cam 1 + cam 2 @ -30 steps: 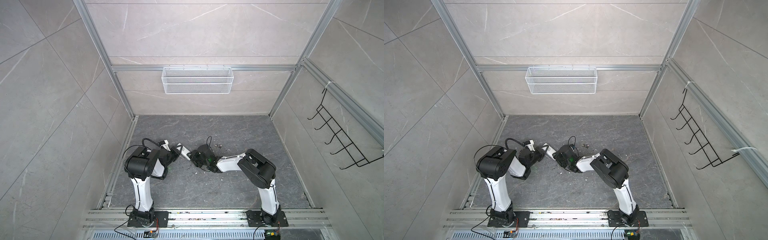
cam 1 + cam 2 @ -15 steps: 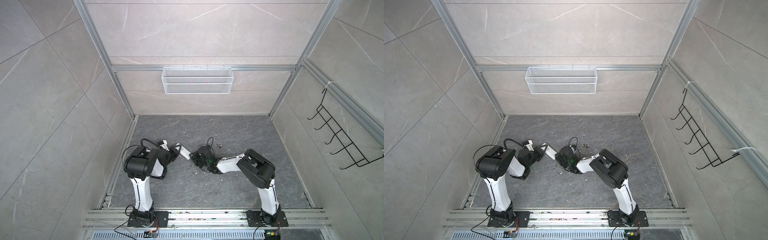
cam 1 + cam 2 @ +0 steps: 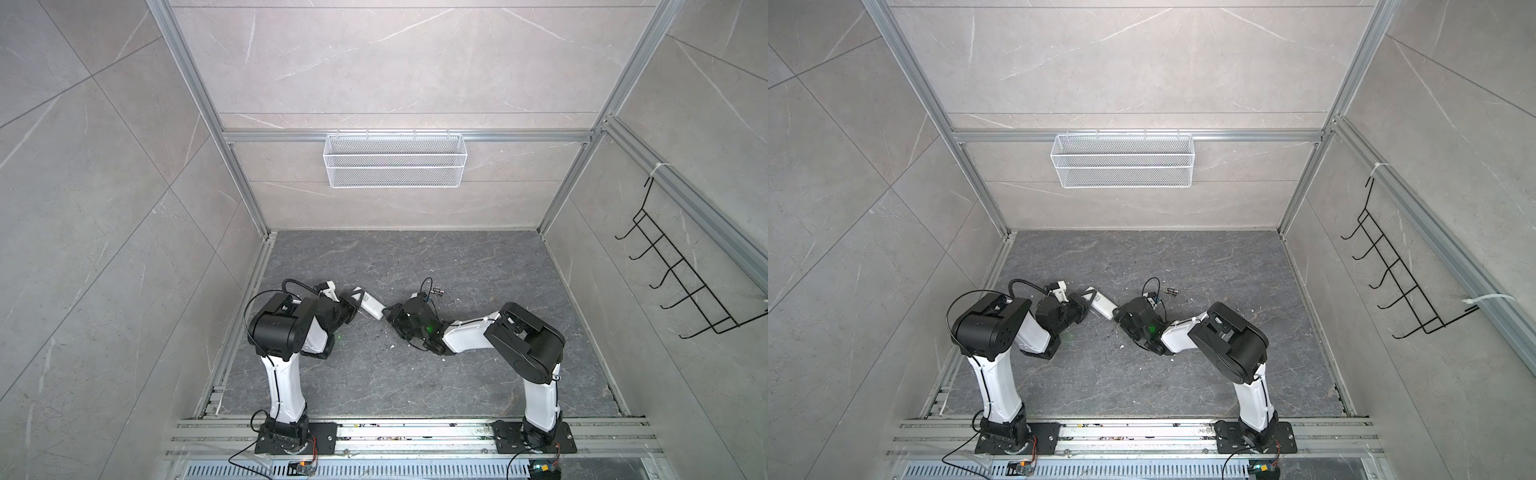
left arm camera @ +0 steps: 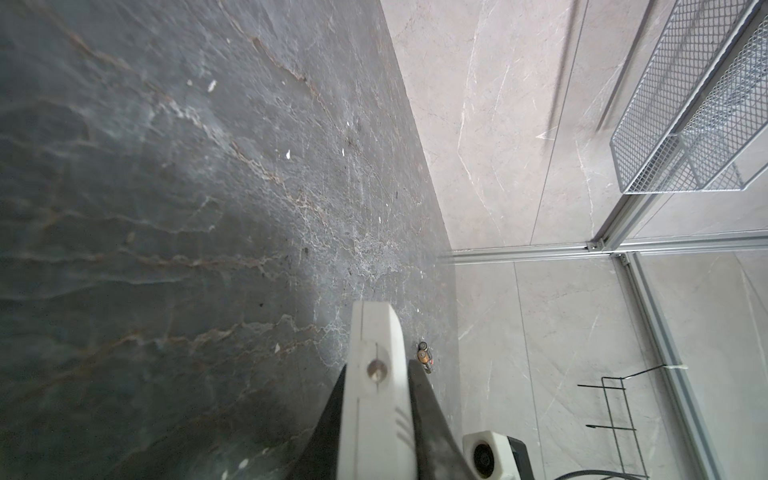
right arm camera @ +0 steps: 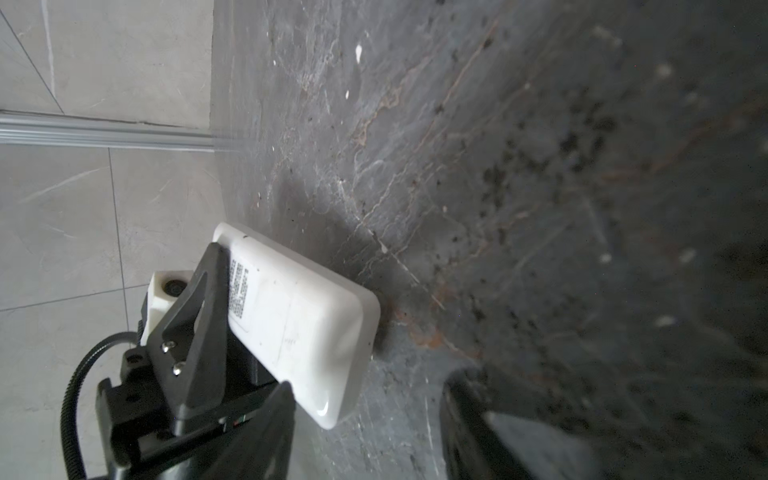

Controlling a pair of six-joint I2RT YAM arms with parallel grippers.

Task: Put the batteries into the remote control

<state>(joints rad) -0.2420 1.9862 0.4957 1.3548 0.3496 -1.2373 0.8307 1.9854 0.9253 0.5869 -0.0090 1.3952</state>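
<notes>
Left end effector (image 4: 377, 372) gripping white remote control (image 5: 299, 320), back labelled

Both arms are the same build: white link shells, black joint housings. Left arm (image 3: 282, 386) sits lower left of frame and right arm (image 3: 538, 399) lower right, each on a black base plate (image 3: 326, 436). A black corrugated cable (image 5: 68, 403) loops off the left wrist. The green LED (image 3: 428, 328) on the right wrist is lit. Jaws are black and tapered, fixed with two silver screws (image 5: 178, 368). Wrist camera housing (image 5: 156, 299) is white.
</notes>
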